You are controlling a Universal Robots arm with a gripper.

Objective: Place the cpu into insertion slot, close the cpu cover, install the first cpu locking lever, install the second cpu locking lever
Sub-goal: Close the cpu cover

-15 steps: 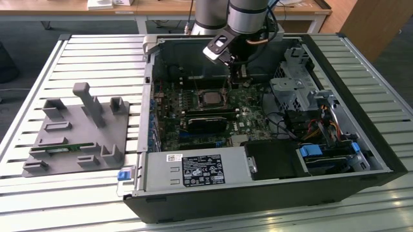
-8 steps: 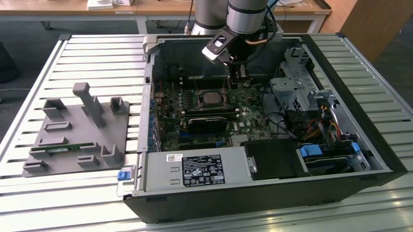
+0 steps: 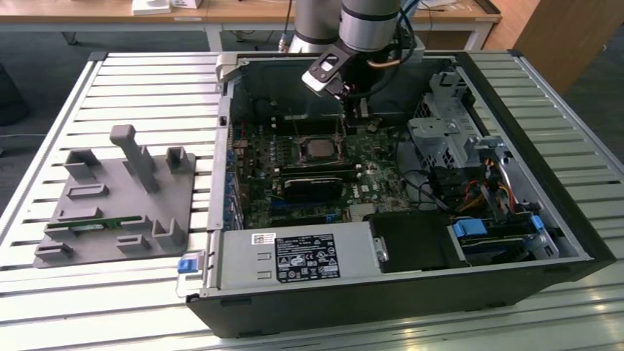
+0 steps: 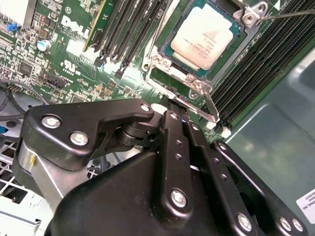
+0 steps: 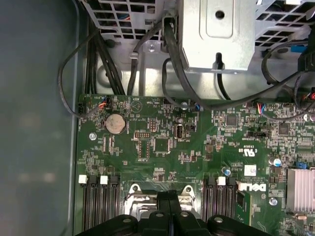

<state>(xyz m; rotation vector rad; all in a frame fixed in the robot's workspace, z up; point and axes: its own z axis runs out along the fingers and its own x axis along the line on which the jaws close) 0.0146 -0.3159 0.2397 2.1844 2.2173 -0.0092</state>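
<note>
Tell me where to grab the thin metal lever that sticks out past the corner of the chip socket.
Pinch the lever on its straight bare rod, away from the chip, coming down from above with one finger on each side. It is a thin wire running over the memory slots, so closing across its width looks like the surest hold.

We see a pale slatted surface (image 3: 127,80), wooden desks (image 3: 244,9) behind it, a wooden panel (image 3: 560,36) at the exterior view's right, and dark floor (image 3: 39,44).
</note>
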